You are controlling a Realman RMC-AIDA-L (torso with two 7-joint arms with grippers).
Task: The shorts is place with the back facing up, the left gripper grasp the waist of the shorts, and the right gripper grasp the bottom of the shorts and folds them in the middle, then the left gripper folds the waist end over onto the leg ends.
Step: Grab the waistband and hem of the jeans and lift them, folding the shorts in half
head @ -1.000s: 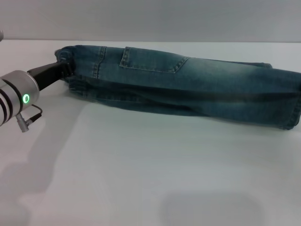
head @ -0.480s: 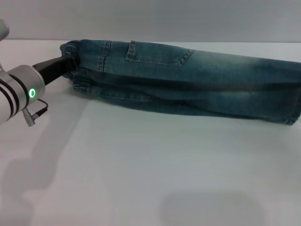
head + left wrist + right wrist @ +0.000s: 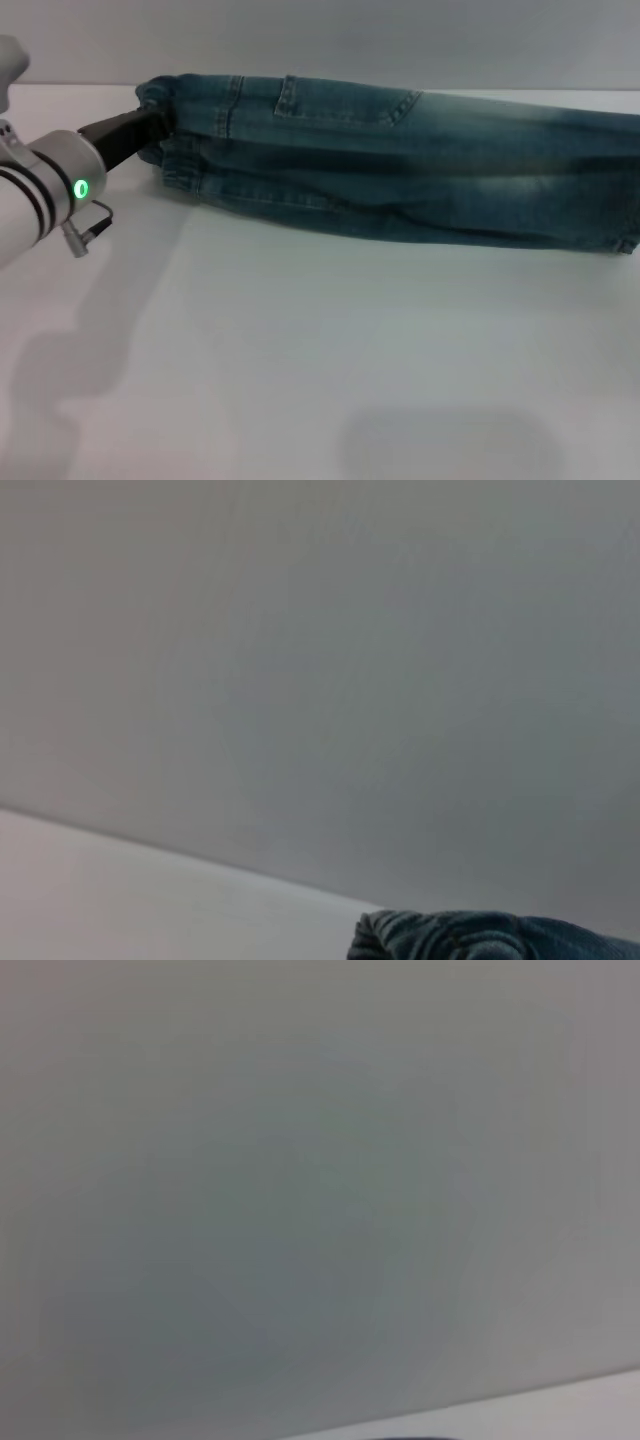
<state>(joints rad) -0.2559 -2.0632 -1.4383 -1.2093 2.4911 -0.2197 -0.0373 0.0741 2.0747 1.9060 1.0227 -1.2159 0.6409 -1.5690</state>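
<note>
Folded shorts (image 3: 400, 165) lying lengthwise left to right, held at the left end.

The waist of the shorts (image 3: 165, 130) is being gripped by the left gripper (image 3: 150, 125), clenched on the ruffled band at the far left of the white table (image 3: 300, 350). The long axis is running rightward from that claw toward the leg ends (image 3: 625, 180), well apart at the right edge. The right gripper is not being shown; it is holding the right end just out of view.
</note>
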